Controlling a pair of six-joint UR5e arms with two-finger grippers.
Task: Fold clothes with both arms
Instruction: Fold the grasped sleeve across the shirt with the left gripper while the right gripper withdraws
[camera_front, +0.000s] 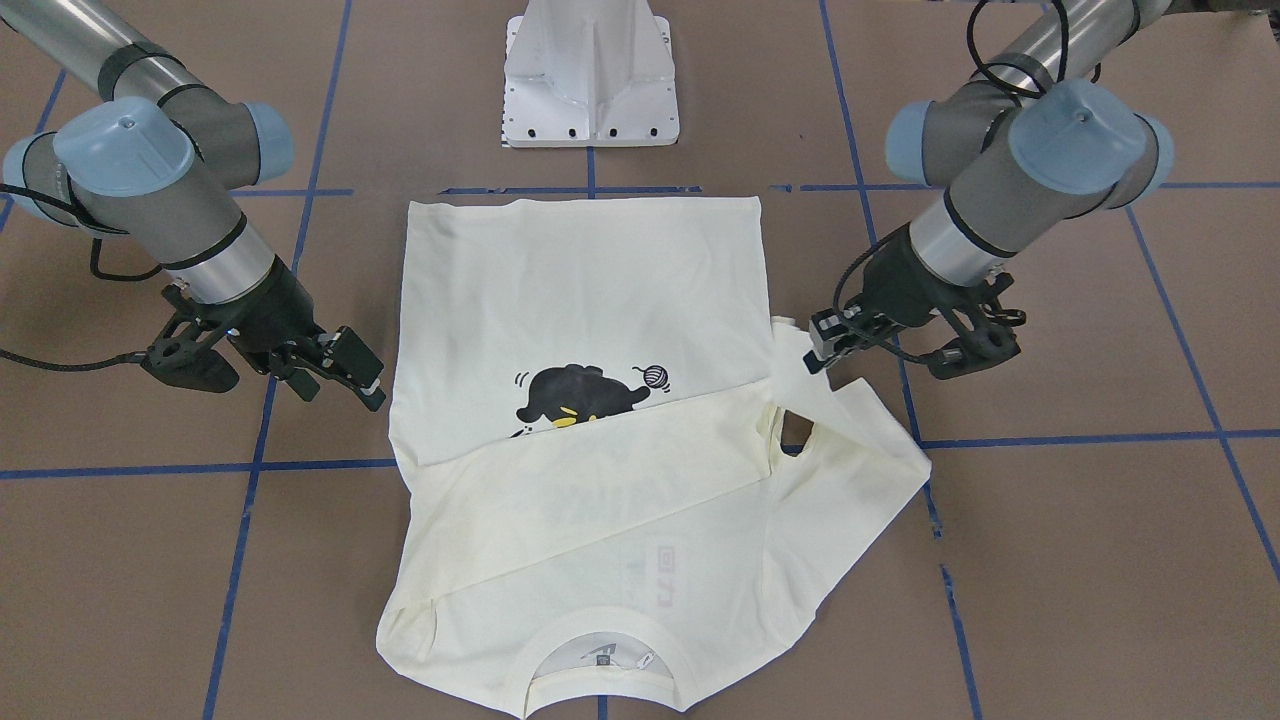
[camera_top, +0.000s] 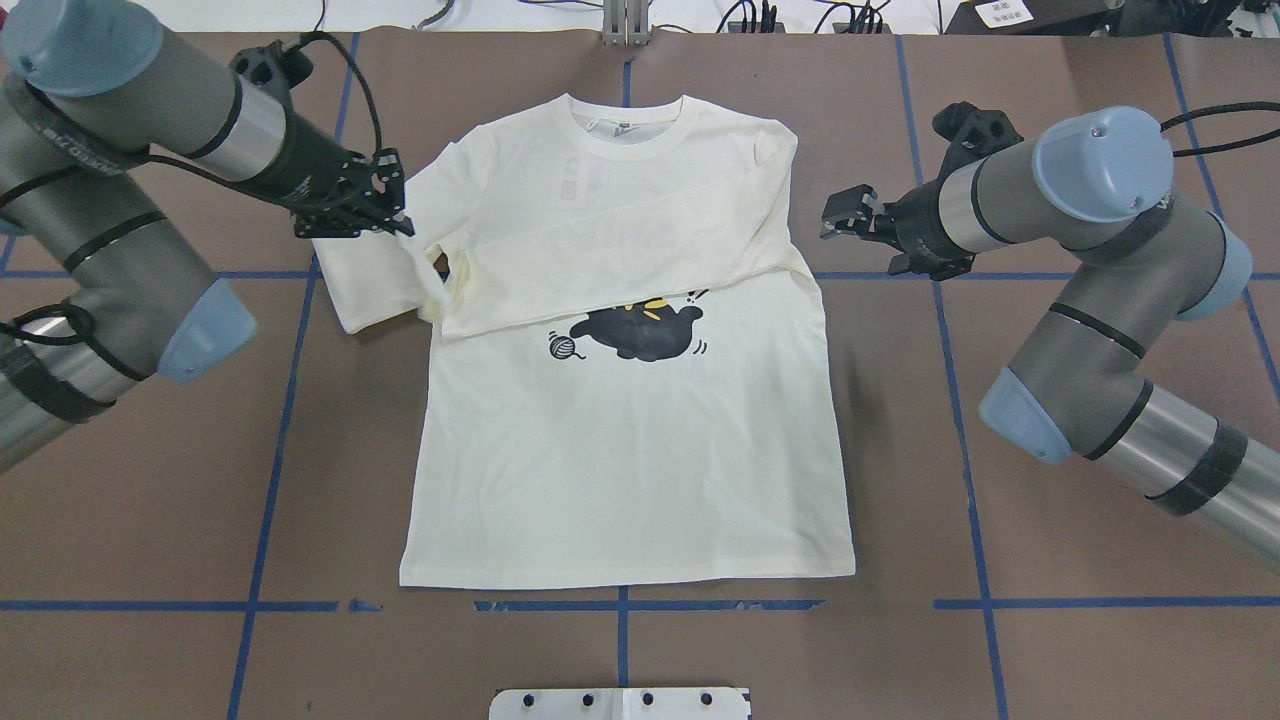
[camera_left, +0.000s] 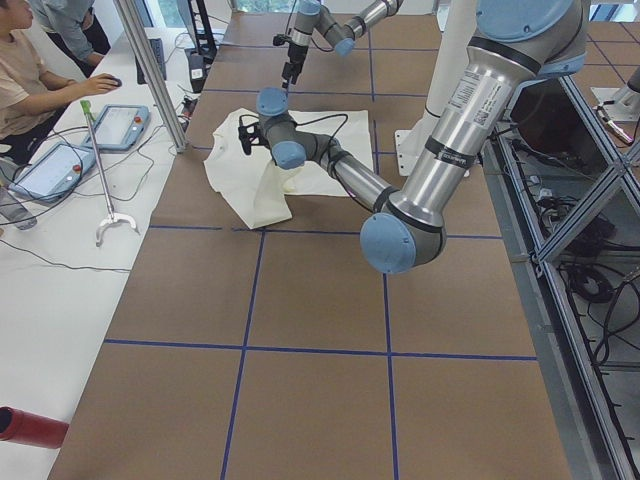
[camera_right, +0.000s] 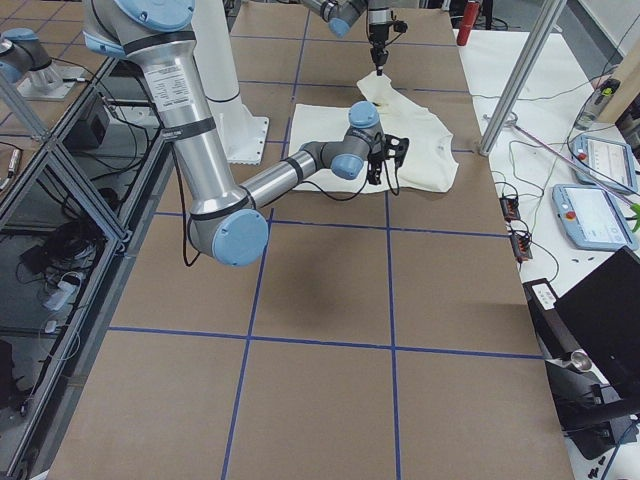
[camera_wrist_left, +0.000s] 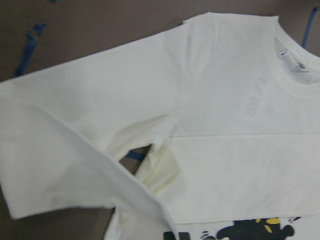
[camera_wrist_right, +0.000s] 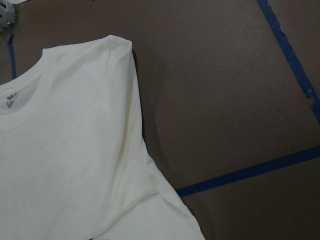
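The cream long-sleeved T-shirt (camera_front: 600, 290) lies flat, print side up, in the middle of the brown table, and also shows in the overhead view (camera_top: 630, 470). One sleeve is folded across the chest and covers the lower part of the black cat print (camera_top: 640, 332). My left gripper (camera_top: 398, 222) is at the other sleeve's cuff and looks shut on it; that sleeve is doubled back and lifted (camera_front: 815, 345). My right gripper (camera_top: 832, 218) is open and empty, just off the shirt's other shoulder (camera_front: 345, 378). Both wrist views show shirt and table, with no fingers in them.
The white pedestal base (camera_front: 590, 80) stands behind the shirt's hem. Blue tape lines (camera_top: 270, 500) cross the table. In the exterior left view a seated person (camera_left: 25, 70), tablets and a grabber tool (camera_left: 105, 190) are on the side table, with a red cylinder (camera_left: 30, 428) near the corner.
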